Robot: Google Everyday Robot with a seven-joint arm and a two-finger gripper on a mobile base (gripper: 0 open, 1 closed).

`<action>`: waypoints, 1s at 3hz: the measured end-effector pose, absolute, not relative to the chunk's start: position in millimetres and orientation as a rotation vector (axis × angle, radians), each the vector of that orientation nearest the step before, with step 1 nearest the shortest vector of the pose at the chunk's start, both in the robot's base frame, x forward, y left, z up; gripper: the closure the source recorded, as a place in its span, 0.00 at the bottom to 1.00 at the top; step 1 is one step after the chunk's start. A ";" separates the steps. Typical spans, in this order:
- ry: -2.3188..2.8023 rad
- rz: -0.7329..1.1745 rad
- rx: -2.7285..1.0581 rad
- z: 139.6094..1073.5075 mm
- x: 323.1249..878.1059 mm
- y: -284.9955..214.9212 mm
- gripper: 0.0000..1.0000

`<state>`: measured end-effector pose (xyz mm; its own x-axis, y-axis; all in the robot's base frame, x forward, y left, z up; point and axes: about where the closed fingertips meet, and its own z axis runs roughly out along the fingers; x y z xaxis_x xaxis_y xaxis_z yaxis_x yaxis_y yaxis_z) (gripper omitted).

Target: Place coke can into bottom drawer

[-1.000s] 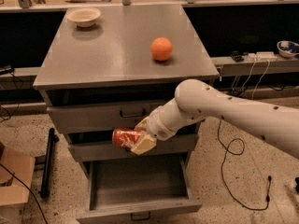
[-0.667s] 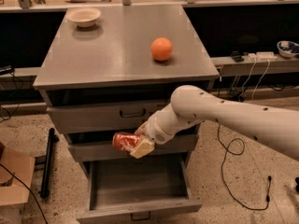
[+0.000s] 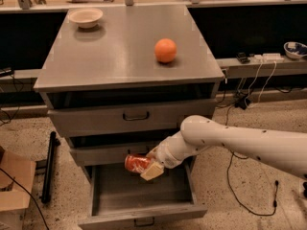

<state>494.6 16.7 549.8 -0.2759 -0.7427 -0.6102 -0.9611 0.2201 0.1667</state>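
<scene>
The coke can point(image 3: 135, 163) is red and lies on its side in my gripper point(image 3: 146, 166), held above the open bottom drawer point(image 3: 144, 195). The gripper is shut on the can, with a cream finger pad point(image 3: 152, 170) under it. My white arm point(image 3: 230, 143) reaches in from the right. The bottom drawer is pulled out, with a plain grey inside and a small dark handle point(image 3: 144, 222) on its front. The can hangs over the drawer's back middle part.
The grey cabinet top point(image 3: 120, 51) carries an orange point(image 3: 165, 50) and a white bowl point(image 3: 86, 17). The two upper drawers point(image 3: 134, 116) stand slightly open. A cardboard box point(image 3: 14, 186) and a black bar point(image 3: 48, 166) are on the floor at left. Cables lie at right.
The gripper with the can has moved down and slightly right, from in front of the middle drawer to over the open bottom drawer.
</scene>
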 end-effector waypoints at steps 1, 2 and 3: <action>2.090 0.788 -1.433 510.2 499.2 3.9 1.00; 2.083 0.868 -1.313 460.5 501.8 -16.4 1.00; 2.103 0.968 -1.133 411.5 499.2 -33.2 1.00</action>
